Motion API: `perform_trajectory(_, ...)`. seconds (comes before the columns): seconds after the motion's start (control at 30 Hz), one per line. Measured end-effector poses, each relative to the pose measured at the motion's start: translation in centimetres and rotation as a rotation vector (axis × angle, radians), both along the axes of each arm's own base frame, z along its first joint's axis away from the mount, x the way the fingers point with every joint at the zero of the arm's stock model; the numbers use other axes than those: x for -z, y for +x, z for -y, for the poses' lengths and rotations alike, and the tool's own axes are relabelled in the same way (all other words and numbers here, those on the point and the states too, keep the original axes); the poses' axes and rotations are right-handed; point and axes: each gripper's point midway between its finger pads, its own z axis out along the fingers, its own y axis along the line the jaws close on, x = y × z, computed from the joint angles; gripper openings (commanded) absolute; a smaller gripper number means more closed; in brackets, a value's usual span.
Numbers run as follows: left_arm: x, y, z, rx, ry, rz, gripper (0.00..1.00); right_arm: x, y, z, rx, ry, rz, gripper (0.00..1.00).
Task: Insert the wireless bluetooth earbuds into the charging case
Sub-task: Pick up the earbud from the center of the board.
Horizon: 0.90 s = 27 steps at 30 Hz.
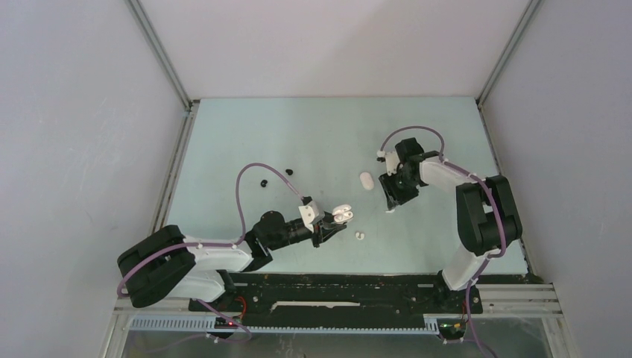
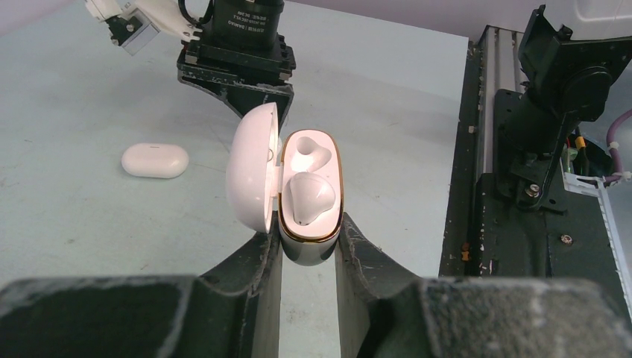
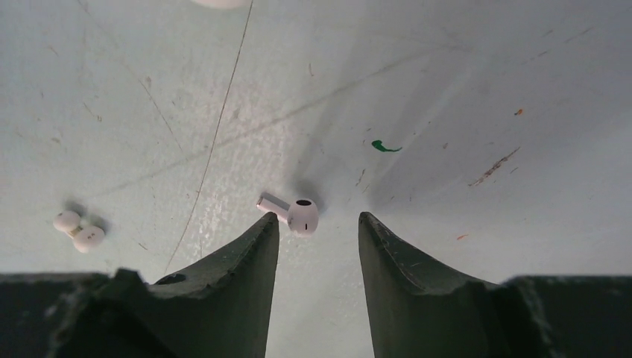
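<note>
My left gripper (image 2: 307,237) is shut on the base of an open white charging case (image 2: 311,224) with a gold rim, lid (image 2: 250,175) swung left. One white earbud (image 2: 308,198) sits in its nearer socket; the farther socket (image 2: 309,153) is empty. In the top view the case (image 1: 341,215) is held near the table's middle front. My right gripper (image 3: 318,218) stands open over the table. A white stemmed earbud (image 3: 298,212) lies just past its left fingertip, not held. Two small white earbuds (image 3: 78,230) lie together to the left (image 1: 360,236).
A closed white case (image 1: 366,181) lies beside the right gripper (image 1: 393,201), also in the left wrist view (image 2: 155,160). Two black earbuds (image 1: 263,182) (image 1: 289,171) lie at the left middle. Walls enclose the table on three sides.
</note>
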Motion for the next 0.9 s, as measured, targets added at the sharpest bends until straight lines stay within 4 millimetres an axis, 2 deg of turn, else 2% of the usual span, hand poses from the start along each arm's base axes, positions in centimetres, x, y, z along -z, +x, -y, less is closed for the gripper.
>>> perform_trajectory(0.2, 0.1, 0.0, 0.0, 0.001, 0.003, -0.002, 0.01, 0.0, 0.9, -0.1, 0.058, -0.012, 0.004, 0.45)
perform_trajectory(0.37, 0.5, -0.1, -0.1, 0.001, 0.017, -0.011, 0.01, 0.8, 0.6, -0.2, 0.055, -0.05, -0.014, 0.43)
perform_trajectory(0.7, -0.1, -0.2, -0.2, 0.001, 0.007, -0.004, 0.01, 0.9, 0.1, -0.2, 0.044, -0.096, -0.015, 0.41)
perform_trajectory(0.9, 0.1, -0.2, -0.3, 0.002, 0.016, -0.01, 0.01, 0.9, -0.3, 0.0, 0.041, -0.109, -0.028, 0.36)
